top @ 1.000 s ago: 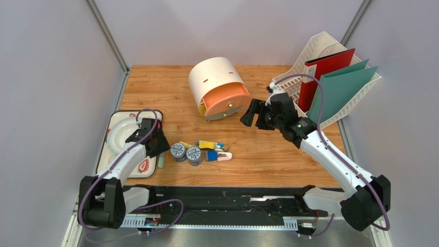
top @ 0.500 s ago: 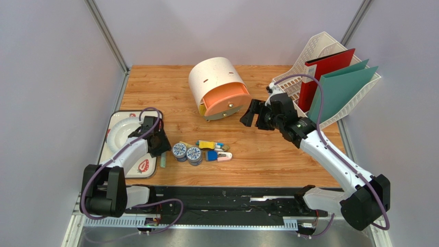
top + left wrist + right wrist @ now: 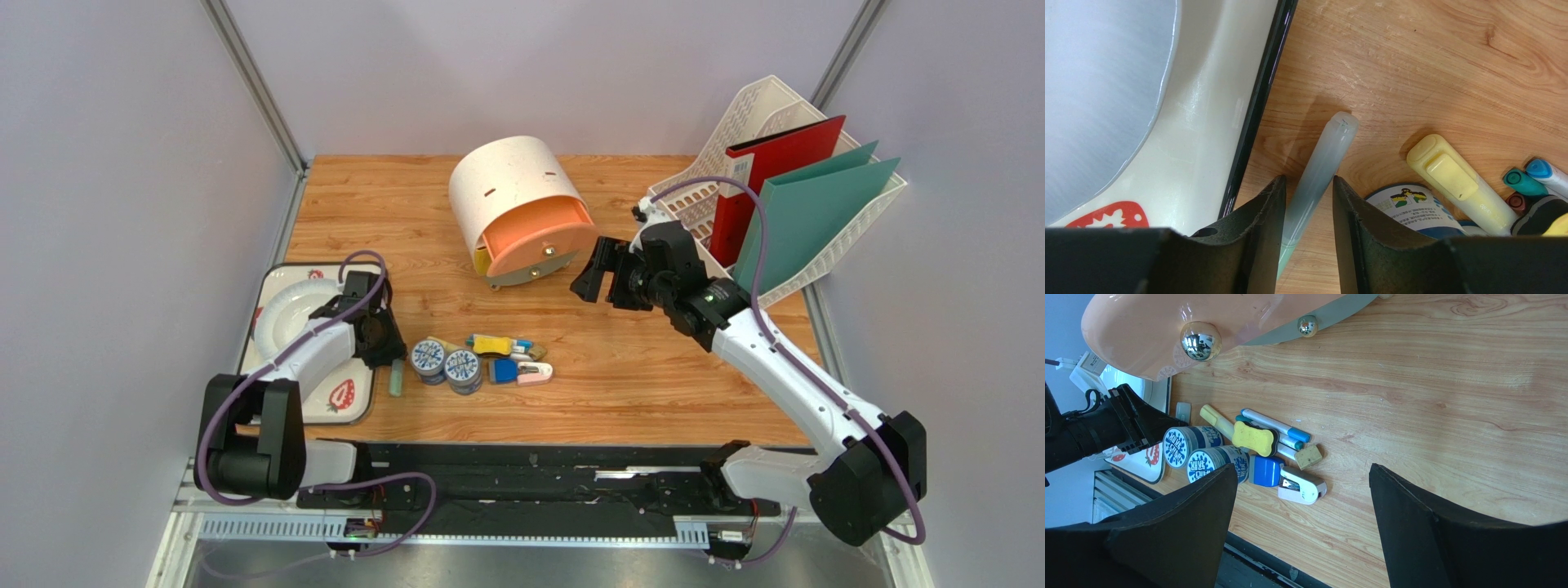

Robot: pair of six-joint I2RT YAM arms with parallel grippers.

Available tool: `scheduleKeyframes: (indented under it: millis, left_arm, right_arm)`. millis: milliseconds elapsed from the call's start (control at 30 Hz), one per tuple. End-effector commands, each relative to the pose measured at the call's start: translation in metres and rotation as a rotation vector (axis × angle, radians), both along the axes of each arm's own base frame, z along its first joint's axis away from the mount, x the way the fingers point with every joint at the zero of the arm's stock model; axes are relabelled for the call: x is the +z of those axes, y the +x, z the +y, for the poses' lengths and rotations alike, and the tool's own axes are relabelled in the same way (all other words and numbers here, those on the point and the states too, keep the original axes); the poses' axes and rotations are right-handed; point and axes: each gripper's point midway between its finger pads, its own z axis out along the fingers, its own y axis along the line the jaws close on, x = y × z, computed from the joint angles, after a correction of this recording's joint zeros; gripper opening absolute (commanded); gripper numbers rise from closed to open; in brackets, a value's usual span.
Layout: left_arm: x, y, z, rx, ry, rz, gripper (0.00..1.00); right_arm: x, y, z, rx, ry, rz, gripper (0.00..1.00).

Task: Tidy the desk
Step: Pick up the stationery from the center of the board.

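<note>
Left gripper (image 3: 1308,190) | jaws narrow, straddling pale green pen (image 3: 1324,153); firm grip I cannot tell | pen flat on desk (image 3: 1413,61), just beside strawberry-print tray (image 3: 1211,141), long axis along tray's edge, in line with my fingers | right gripper (image 3: 597,272) wide, empty, well apart from tray.

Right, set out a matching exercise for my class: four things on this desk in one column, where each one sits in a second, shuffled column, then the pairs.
Things
1. pale green pen
2. red binder
3. orange drawer
4. white dish

Places
A. in the white rack, far right of the desk
B. on the strawberry-print tray
C. between the fingers of the left tool
D. in the round cream box

Pairs: 1-C, 2-A, 3-D, 4-B
</note>
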Motion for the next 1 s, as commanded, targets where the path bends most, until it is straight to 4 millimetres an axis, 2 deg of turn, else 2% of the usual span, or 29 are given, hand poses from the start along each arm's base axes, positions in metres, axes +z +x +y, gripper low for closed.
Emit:
scheduleKeyframes:
  millis: [0, 133, 167, 333, 400, 433, 467, 500, 967]
  left_arm:
    - [0.009, 0.012, -0.004, -0.024, -0.013, -0.039, 0.34]
    - [0.009, 0.011, -0.004, -0.027, -0.015, -0.044, 0.27]
    - [0.01, 0.011, -0.004, -0.028, -0.015, -0.047, 0.22]
    - [0.013, 0.013, -0.005, -0.032, -0.02, -0.062, 0.17]
    - [0.017, 0.014, -0.005, -0.04, -0.018, -0.072, 0.1]
    - [0.022, 0.015, -0.005, -0.042, -0.018, -0.085, 0.08]
    - [0.026, 0.016, -0.005, -0.044, -0.017, -0.092, 0.01]
    - [0.03, 0.017, -0.005, -0.045, -0.018, -0.103, 0.0]
    - [0.133, 0.022, -0.005, -0.072, -0.024, -0.376, 0.0]
  right_arm:
    - [0.002, 0.001, 0.0, 0.006, -0.003, -0.017, 0.82]
    - [0.002, 0.001, 0.0, 0.007, -0.004, -0.015, 0.82]
    - [0.003, 0.001, 0.001, 0.008, -0.001, -0.015, 0.82]
    - [0.002, 0.001, 0.001, 0.01, 0.001, -0.012, 0.82]
    - [0.002, 0.001, 0.001, 0.008, 0.0, -0.013, 0.82]
    - [0.003, 0.001, 0.001, 0.007, 0.001, -0.014, 0.82]
    - [0.003, 0.001, 0.001, 0.008, 0.001, -0.014, 0.82]
    - [0.004, 0.001, 0.001, 0.008, 0.001, -0.015, 0.82]
    - [0.005, -0.001, -0.001, 0.002, -0.002, -0.021, 0.82]
